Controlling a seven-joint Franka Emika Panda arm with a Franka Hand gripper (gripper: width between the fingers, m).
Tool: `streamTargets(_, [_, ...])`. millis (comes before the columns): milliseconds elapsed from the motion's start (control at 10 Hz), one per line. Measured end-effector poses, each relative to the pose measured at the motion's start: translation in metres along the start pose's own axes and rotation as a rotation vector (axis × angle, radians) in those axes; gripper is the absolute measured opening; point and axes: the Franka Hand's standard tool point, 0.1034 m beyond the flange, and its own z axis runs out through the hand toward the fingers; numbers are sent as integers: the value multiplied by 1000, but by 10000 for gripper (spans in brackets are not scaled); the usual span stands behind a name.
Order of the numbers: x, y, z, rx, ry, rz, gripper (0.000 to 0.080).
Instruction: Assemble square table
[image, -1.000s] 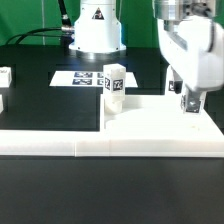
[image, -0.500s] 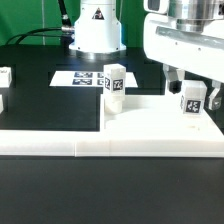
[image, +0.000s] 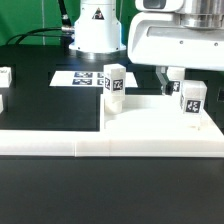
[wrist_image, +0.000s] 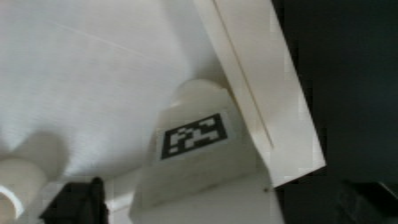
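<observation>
Near edge of the worktop (image: 100, 195): bare black, then the low white rail (image: 50, 147) running across it. No change there.

Just behind the rail, against it as far as I can tell: the square panel (image: 150, 122), lying flat on the exterior view's right half of the worktop.

What changed: a second ago the claw was down at the panel with a leg between its jaws. That right leg (image: 192, 100) now stands upright on its own near the panel's edge on the exterior view's right, tag to the camera. The claw (image: 172, 77) has let go. It hangs around the leg, one finger on each side, jaws spread fully, nothing held. The wrist view agrees: the same tagged leg (wrist_image: 196, 135) by the panel edge, no finger seen on it.

Further back: the left leg (image: 113, 82) is upright at the panel's far corner on the exterior view's left, unmoved.

Read: three legs up, counting one at the panel's far right corner, and this one looks to be still being screwed in. Can't tell whether it's seated fully home.

Likely next: gripping the same right leg again. The loose parts (image: 4, 76) at the worktop's edge on the exterior view's left are cut off by the frame, probably with the remaining leg among them.

Far side: marker board (image: 78, 78) lies flat behind the panel, robot base (image: 95, 30) at the far edge.
</observation>
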Motion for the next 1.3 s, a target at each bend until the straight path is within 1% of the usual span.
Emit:
streamTargets(100, [-1, 0, 3, 3, 15, -94, 649])
streamTargets(200, [-1, 2, 4, 3, 20, -122, 649])
streamTargets(300, [-1, 2, 4, 4, 20, -108, 606])
streamTargets(500, [-1, 2, 4, 4, 20, -79, 334])
streamTargets(600, [-1, 2, 4, 5, 19, -13, 334])
streamTargets(700, [-1, 2, 5, 6, 19, 45, 291])
streamTargets(800, [0, 3, 5, 8, 19, 179, 291])
streamTargets(1000, [0, 4, 5, 2, 24, 479, 291])
streamTargets(1100, [1, 6, 6, 12, 19, 607, 291])
streamTargets(1200, [2, 8, 5, 30, 6, 739, 291])
streamTargets(1300, [2, 10, 6, 40, -3, 878, 291])
